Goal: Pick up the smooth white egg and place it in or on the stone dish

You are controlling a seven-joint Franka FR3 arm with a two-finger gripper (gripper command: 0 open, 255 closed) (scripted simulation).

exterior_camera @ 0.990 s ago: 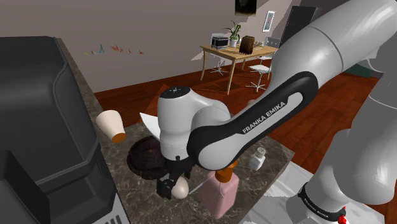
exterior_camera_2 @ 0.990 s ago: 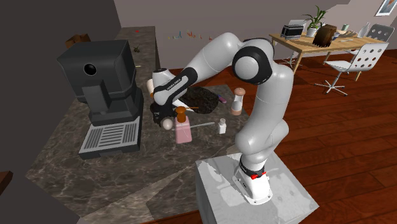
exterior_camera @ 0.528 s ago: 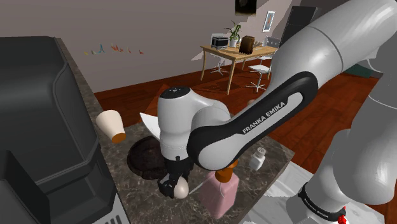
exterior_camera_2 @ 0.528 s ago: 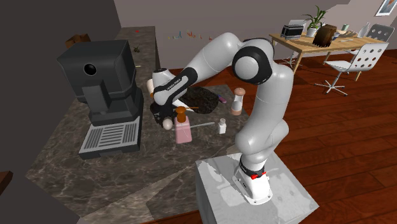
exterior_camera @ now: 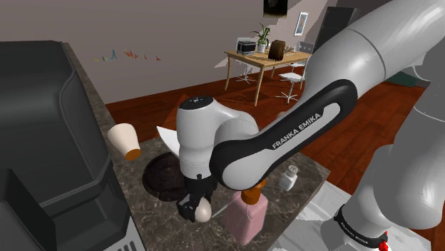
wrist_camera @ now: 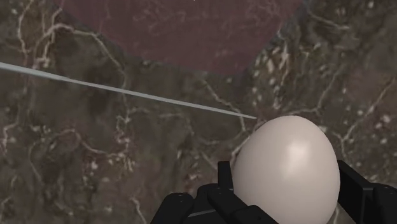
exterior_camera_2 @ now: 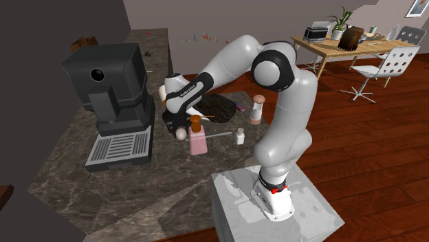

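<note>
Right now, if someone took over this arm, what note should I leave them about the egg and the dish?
gripper: shut on the pale egg, a finger on each side.
The egg is low at the marble counter, beside the pink bottle; I cannot tell whether it has lifted clear.
The dark round stone dish lies right next to the gripper.
Done: the grasp.
Left: carry the egg over the dish, lower it, release.

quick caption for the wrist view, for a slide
Gripper clasping the off-white egg, dark marbled counter below and the pink bottle just beyond.
</note>
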